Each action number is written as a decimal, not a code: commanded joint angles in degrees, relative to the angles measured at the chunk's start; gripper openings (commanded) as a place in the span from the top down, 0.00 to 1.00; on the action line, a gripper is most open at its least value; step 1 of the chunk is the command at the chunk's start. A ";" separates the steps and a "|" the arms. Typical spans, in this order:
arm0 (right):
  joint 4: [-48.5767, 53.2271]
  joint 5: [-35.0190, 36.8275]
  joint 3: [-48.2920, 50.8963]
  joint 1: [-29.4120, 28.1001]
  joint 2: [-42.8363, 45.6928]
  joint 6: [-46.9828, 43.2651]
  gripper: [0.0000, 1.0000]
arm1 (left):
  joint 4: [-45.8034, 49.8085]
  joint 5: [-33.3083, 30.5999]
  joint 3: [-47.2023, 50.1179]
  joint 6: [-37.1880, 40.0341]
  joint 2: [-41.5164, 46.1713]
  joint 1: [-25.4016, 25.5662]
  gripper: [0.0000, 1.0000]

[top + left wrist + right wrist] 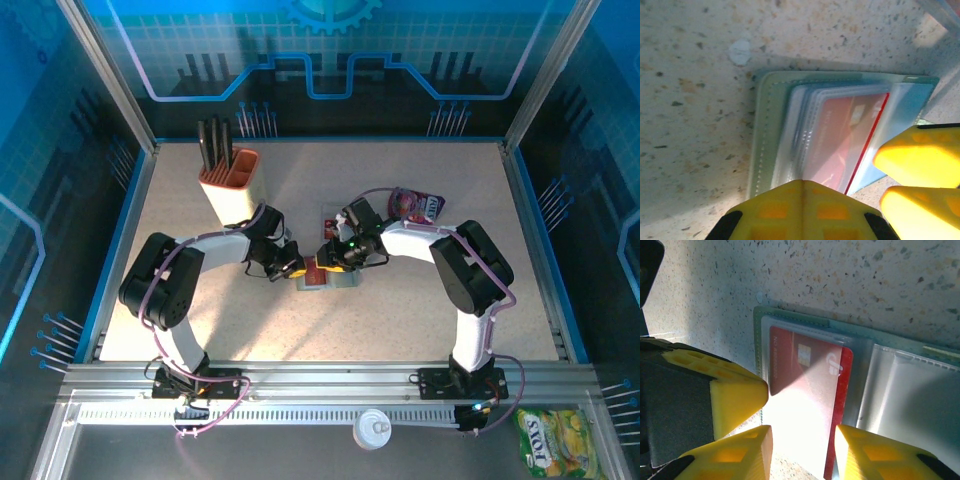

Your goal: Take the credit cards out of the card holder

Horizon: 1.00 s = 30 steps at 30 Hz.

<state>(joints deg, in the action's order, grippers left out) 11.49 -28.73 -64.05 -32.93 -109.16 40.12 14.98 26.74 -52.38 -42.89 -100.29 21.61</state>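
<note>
**Both pincers met over the open card holder at mid-tabletop**

The card holder (343, 282) lay open and flat near the middle of the speckled tabletop (400, 320), with both arms bent inward over it. Its grey-green cover showed along the edge, and a stack of clear plastic sleeves (797, 125) fanned out from inside. A red credit card (805, 365) sat in the top sleeve with its chip and white logo facing up. Beside it was a pale, frosted sleeve panel (910, 395).

The left pincer (802, 196) was closed, its yellow fingertips pressed together with nothing visible between them. They rested at the edge of the holder, over the ends of the sleeves.

The right pincer (802, 440) stood partway apart, one yellow finger on each side of the near end of the red card. Strong glare washed out that spot, so I could not tell whether the fingers were pinching the card or only flanking it.

Farther back on the tabletop, an orange-and-cream knife block with black-handled knives (228, 185) stood to the left. A pink snack pouch (415, 205) lay behind the right arm, apart from the holder.
</note>
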 commanded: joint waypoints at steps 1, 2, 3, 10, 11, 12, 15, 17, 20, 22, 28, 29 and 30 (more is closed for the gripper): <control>0.21 0.01 0.68 0.54 1.08 0.40 0.61 | 2.21 -1.08 -0.82 1.94 -0.68 0.19 1.00; 0.21 -0.05 0.66 0.50 1.11 0.40 0.61 | 2.07 -1.08 -0.71 1.94 -0.81 0.18 1.00; 0.09 -0.05 0.68 0.50 1.09 0.44 0.61 | 1.98 -1.12 -0.75 1.93 -1.03 0.18 1.00; -0.85 -1.65 0.45 0.41 0.46 0.53 0.62 | 1.45 -1.03 -0.48 1.74 -1.50 0.19 1.00; -0.85 -1.76 0.42 0.36 0.05 0.65 0.62 | 1.50 -1.04 -0.44 1.76 -1.63 0.15 1.00; -0.98 -1.93 0.42 0.32 -0.14 0.64 0.63 | 1.57 -1.09 -0.45 1.76 -1.64 0.15 1.00; -1.33 -2.14 0.51 0.25 -0.50 0.71 0.65 | 1.69 -1.17 -0.35 1.84 -1.66 0.18 1.00; -1.47 -2.17 0.50 0.25 -0.78 0.71 0.66 | 1.71 -1.19 -0.38 1.85 -1.66 0.16 1.00; -1.55 -2.42 0.48 0.23 -1.48 0.66 0.68 | 1.80 -1.08 -0.40 1.85 -1.67 0.19 1.00; -1.34 -2.40 0.51 0.27 -2.03 0.58 0.69 | 1.80 -1.21 -0.46 1.93 -1.69 0.18 1.00; 0.01 -0.84 0.51 0.23 -2.65 -0.12 0.68 | 2.06 -1.10 -0.62 2.02 -1.73 0.19 1.00; 0.32 -0.72 0.33 0.15 -2.74 -0.29 0.68 | 2.07 -1.09 -0.62 2.00 -1.75 0.15 1.00; 0.59 -0.42 0.25 0.17 -2.71 -0.43 0.68 | 2.13 -1.10 -0.70 2.11 -1.68 0.19 1.00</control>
<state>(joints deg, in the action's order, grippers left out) 10.59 -29.56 -64.05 -32.93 -110.87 40.49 15.18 26.41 -52.40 -42.39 -100.68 21.61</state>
